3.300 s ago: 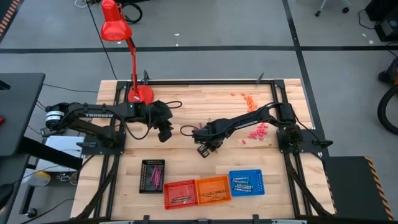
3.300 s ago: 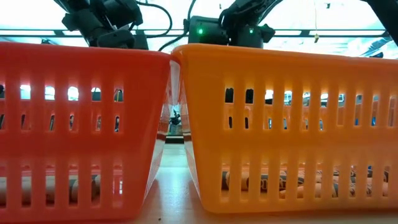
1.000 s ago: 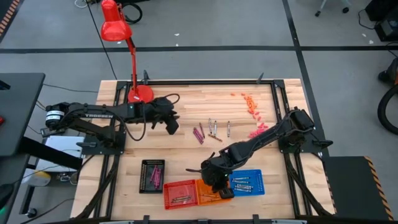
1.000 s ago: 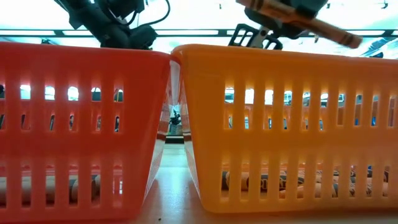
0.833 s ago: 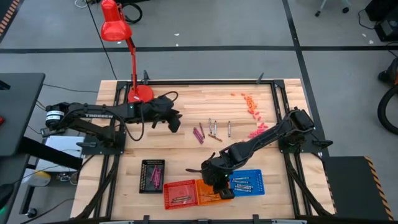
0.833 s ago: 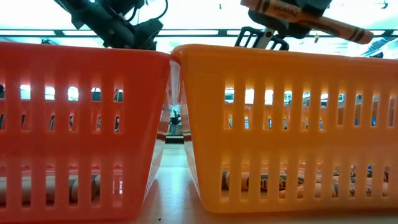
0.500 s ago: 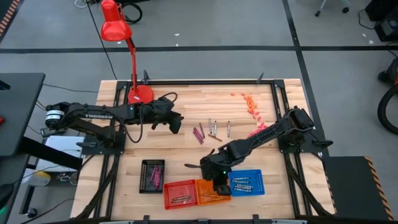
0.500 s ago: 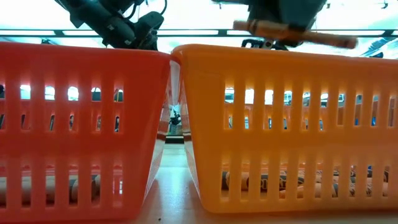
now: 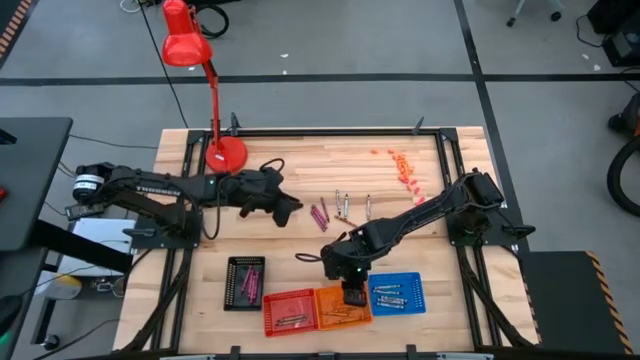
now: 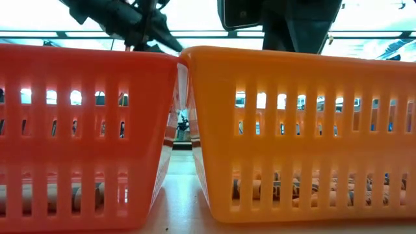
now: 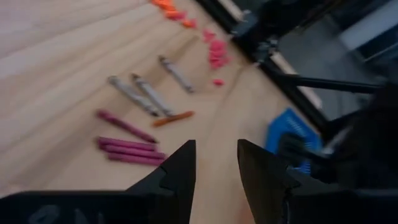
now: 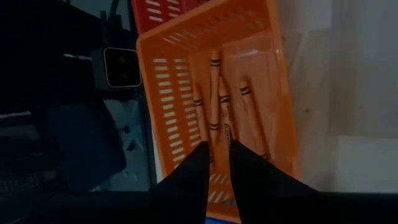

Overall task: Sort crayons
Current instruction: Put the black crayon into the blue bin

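High view: the right end effector [image 9: 352, 291], fingers slightly parted and holding nothing, hangs over the orange basket [image 9: 343, 305] at the bench's near edge. Loose crayons [image 9: 336, 210] lie mid-bench just beyond the released left end effector [image 9: 292, 208]. A red lamp [image 9: 205, 90] stands at the far edge.

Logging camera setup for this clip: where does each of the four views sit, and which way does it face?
High: overhead, straight down on the table; both arms show.
Low: table height, facing the red basket and orange basket; arms above.
Left wrist: over loose crayons; left hand open.
Right wrist: down into the orange basket; right hand shows.
Shared: low and right wrist both see the orange basket.
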